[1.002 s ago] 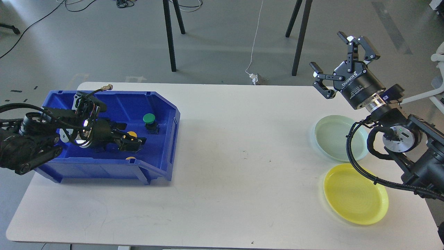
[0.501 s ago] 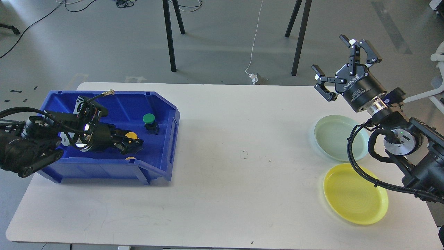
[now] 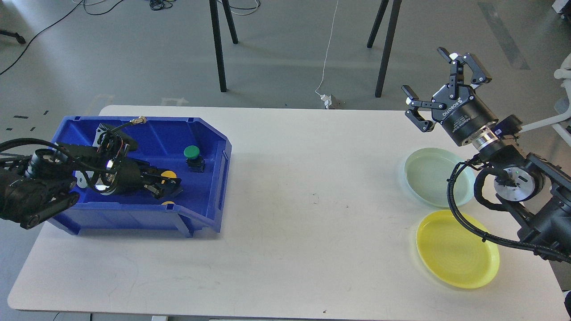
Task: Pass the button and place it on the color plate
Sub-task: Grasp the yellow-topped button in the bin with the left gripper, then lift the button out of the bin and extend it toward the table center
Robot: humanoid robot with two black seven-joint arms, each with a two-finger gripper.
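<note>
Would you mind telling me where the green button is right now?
In the head view, the green button sits inside the blue bin on the table's left side, toward the bin's right end, just beyond and right of the left gripper.

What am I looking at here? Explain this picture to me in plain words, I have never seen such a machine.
This is a single picture taken from a humanoid robot's own head, looking down at a white table. The two black arms are the robot's own.

Its left claw reaches into a blue bin on the left, right at a yellow button. Whether it grips that button cannot be told, because the claw is dark and small here. A green button stands further back in the bin, and the edge of another yellow one shows by the front wall.

The right claw is raised in the air, open and empty. Below that arm lie a pale green plate and a yellow plate, both empty.
</note>
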